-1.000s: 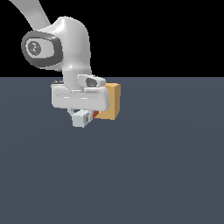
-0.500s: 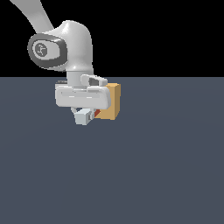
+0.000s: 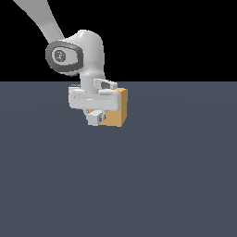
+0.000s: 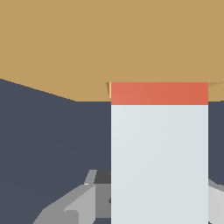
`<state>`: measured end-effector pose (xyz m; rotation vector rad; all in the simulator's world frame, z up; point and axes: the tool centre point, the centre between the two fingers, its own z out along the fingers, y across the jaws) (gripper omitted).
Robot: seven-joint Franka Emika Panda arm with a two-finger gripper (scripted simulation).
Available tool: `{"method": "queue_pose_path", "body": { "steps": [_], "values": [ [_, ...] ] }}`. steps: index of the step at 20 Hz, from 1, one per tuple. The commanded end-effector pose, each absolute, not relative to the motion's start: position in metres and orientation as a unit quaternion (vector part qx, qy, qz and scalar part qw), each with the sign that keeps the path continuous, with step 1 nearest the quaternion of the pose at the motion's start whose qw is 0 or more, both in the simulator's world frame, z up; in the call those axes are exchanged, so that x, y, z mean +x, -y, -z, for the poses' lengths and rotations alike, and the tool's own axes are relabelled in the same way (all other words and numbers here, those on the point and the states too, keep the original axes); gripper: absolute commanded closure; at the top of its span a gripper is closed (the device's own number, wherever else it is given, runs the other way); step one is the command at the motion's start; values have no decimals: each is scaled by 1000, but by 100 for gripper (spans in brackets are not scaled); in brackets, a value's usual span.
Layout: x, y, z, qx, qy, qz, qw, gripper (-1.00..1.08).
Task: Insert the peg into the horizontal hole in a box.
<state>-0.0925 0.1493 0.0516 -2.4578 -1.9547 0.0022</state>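
Note:
The tan-orange box stands on the dark floor, right behind my gripper. The gripper is shut on the peg, and only the peg's white near end and a sliver of red show in the exterior view. In the wrist view the white peg runs straight ahead to the box. Its red end is partly inside the hole, of which only a thin edge shows beside the peg. My fingers flank the white part.
The grey-blue floor spreads all around the box. The white arm rises above the gripper toward the exterior view's left and hides part of the box.
The gripper and peg have moved toward the box, to the exterior view's right and slightly up. Less of the peg shows in front of the box.

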Motion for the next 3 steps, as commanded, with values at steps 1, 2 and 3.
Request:
{"method": "queue_pose_path", "body": {
  "steps": [1,2,3],
  "values": [
    [-89,-157,-53,-783,623,1,0,108],
    [-88,-157,-53,-783,623,1,0,108],
    [-88,-158,-53,-783,623,1,0,108]
  ]
}}
